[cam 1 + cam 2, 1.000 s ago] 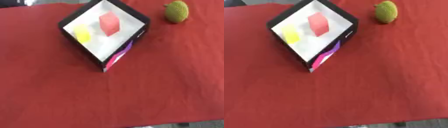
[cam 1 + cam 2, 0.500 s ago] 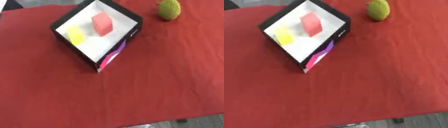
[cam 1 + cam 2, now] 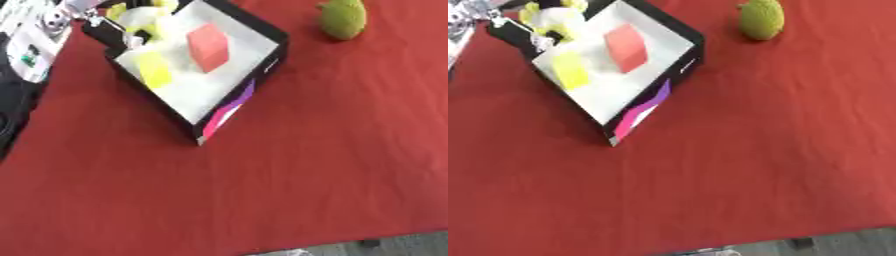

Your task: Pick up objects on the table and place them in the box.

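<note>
The robot's left arm (image 3: 35, 45) now comes in from the top left corner. A moment ago no arm was there at all. Its left hand (image 3: 94, 27) is at the left corner of the box (image 3: 229, 107). A white and yellow thing (image 3: 557, 15) sits right by the hand, over that corner. It was not there before either. I think the hand is bringing it to the box, or has just dropped it in. I cannot tell if the hand is wide, narrow or holding it. The right hand does not show.

Inside the box lie a red block (image 3: 210, 47) and a yellow block (image 3: 154, 70), side by side, same as before. A green bumpy ball (image 3: 343, 19) is out on the red surface (image 3: 306, 165), near the far edge and well apart from the box. So that one is left to pick up.

The whole picture has slid a bit too. That is the head turning, not the box moving.
</note>
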You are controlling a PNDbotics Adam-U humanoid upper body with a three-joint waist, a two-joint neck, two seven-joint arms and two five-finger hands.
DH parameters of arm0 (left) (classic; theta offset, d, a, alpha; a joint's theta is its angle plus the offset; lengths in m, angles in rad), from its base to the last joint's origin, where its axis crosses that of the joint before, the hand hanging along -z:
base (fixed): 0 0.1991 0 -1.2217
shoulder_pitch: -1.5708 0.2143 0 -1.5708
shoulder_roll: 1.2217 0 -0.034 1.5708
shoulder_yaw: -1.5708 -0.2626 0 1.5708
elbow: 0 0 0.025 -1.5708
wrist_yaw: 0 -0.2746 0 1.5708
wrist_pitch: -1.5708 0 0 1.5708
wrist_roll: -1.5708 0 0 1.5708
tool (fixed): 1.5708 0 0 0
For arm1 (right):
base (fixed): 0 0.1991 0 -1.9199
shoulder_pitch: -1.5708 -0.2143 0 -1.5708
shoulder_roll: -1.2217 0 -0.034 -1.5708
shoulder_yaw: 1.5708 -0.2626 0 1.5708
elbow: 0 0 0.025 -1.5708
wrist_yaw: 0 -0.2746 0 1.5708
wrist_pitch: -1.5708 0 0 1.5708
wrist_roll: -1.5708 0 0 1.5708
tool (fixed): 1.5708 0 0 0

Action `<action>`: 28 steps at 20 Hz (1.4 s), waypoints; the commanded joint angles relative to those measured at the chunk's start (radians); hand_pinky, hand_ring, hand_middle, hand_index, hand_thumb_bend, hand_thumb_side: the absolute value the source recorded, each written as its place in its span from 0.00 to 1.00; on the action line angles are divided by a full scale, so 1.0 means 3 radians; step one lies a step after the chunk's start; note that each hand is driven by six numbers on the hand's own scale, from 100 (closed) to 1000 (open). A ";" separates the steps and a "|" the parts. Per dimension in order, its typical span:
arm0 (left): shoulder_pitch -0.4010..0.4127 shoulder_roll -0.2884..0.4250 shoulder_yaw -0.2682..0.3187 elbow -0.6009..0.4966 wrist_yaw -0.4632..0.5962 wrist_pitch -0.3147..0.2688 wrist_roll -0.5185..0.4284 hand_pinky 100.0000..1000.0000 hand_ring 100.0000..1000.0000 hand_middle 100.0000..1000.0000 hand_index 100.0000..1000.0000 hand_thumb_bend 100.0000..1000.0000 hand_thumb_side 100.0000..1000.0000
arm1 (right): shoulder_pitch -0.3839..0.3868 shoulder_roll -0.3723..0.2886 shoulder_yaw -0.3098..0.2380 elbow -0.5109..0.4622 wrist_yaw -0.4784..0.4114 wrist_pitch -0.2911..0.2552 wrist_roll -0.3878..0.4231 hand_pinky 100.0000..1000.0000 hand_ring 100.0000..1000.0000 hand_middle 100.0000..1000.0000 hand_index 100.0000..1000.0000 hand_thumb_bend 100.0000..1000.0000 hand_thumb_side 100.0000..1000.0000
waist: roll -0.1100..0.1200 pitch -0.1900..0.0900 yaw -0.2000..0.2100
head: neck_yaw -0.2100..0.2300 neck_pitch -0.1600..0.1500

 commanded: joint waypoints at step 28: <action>0.1637 0.1084 0.1214 -0.2977 0.2885 0.0778 0.2391 0.88 0.68 0.72 0.89 0.20 0.44 | -0.0126 -0.0747 0.0091 0.0278 0.0355 -0.0019 0.0092 0.94 0.79 0.78 0.84 0.00 0.46 | -0.0163 -0.0114 0.0347 | -0.0395 -0.0003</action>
